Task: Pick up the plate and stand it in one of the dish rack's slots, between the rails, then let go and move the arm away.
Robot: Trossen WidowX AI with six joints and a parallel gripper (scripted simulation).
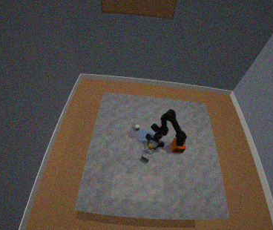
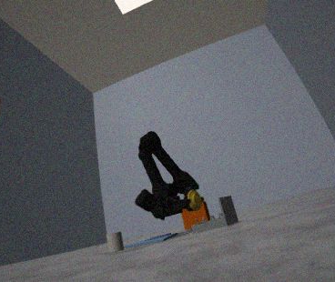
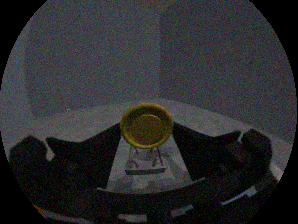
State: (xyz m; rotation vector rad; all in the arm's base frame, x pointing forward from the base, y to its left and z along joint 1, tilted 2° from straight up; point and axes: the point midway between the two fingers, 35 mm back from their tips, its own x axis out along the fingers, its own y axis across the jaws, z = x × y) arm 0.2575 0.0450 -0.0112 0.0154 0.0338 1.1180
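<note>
Plate (image 3: 145, 124) in the claw (image 3: 145, 137), above the dish rack (image 3: 147, 164).

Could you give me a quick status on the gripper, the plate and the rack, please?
Gripper shut on yellow plate, carried above dish rack. Plate not yet slotted. Nothing seen blocking the rails.
</note>
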